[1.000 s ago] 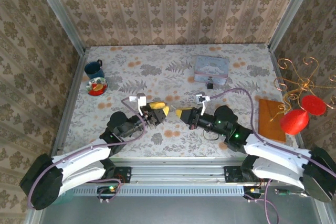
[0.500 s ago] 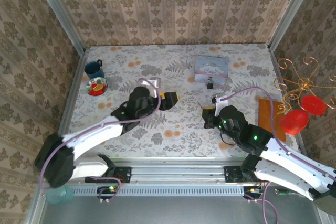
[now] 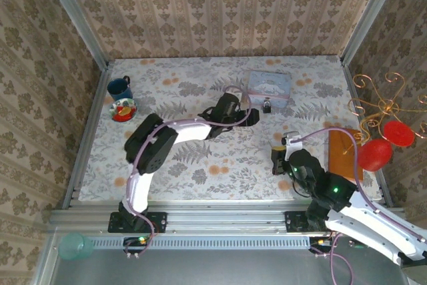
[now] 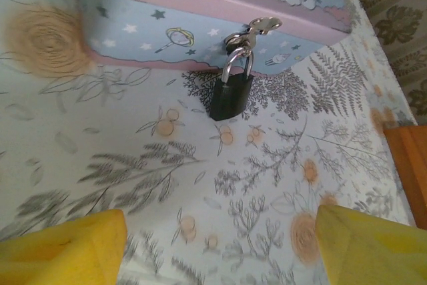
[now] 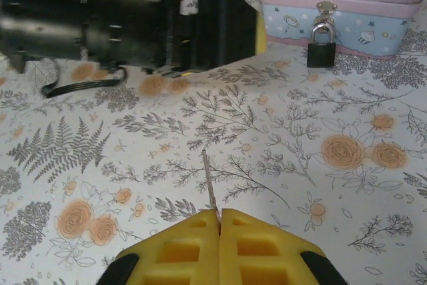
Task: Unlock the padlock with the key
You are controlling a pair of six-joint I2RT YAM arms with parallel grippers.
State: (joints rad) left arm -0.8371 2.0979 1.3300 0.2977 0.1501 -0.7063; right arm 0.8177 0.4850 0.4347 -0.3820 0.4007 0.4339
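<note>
The floral-clothed table [image 3: 200, 165] is walled by papered panels on the far, left and right sides, with metal rails along the edges. The tin [image 3: 269, 85] sits towards the far edge, right of centre, and the padlock [image 4: 230, 95] hangs on its near wall, touching the cloth below. The left arm reaches across the middle of the table, and the left gripper [image 4: 220, 231] faces the padlock from the near left with its yellow fingers [image 4: 67, 248] spread wide apart and only bare cloth between them. A clear strip of cloth lies between those fingers and the lock. The right gripper [image 5: 219, 213] sits near the right-hand near corner, its pads pressed together on the key [image 5: 209, 181], a thin metal sliver pointing away across open cloth. A wooden board [image 3: 343, 151] lies just beside it along the right edge, with red ornaments [image 3: 377, 151] on a gilt wire stand over that edge. A blue mug [image 3: 120, 87] and a small bowl [image 3: 123, 109] crowd the far-left corner, well apart from the tin. The padlock has a small black, blocky body and a bright silver shackle looped through the tin's hasp, which looks closed, and the body tilts slightly.
</note>
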